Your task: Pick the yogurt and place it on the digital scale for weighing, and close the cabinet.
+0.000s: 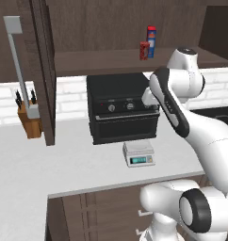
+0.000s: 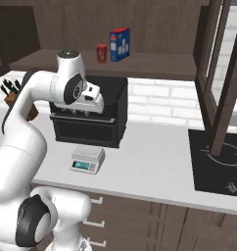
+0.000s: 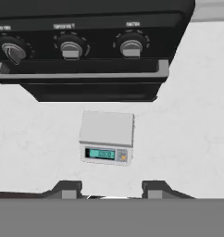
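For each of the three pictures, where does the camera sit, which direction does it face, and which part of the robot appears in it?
Left base view: behind the arm on its left, facing the oven and the open cabinet; the arm rises at lower right.
Right base view: behind on the right, facing the same counter; the arm rises at lower left.
Hand view: on the hand, looking down at the digital scale; the gripper fingertips show at the bottom.
Shared: both base views show the yogurt on the shelf and the scale.

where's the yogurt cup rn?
The small dark-red yogurt cup stands on the open cabinet shelf above the black oven, beside the taller blue container.
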